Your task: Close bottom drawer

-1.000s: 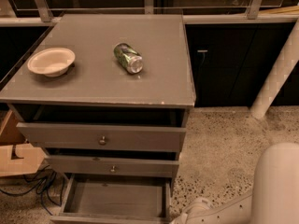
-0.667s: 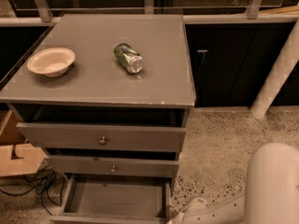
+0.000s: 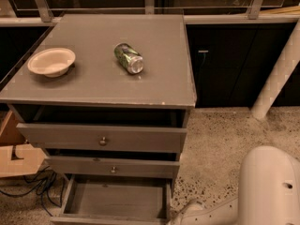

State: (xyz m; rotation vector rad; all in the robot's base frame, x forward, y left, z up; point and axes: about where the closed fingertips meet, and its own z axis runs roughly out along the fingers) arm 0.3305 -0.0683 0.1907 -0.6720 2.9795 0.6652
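Bottom drawer (image 3: 117, 199) sitting wide open, tool (image 3: 188, 213) hovering low beside its right front corner, its grip impossible to tell.

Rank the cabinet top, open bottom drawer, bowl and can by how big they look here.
1. cabinet top
2. bottom drawer, partly cut off below
3. bowl
4. can
The gripper is low, beside the drawer's right side.
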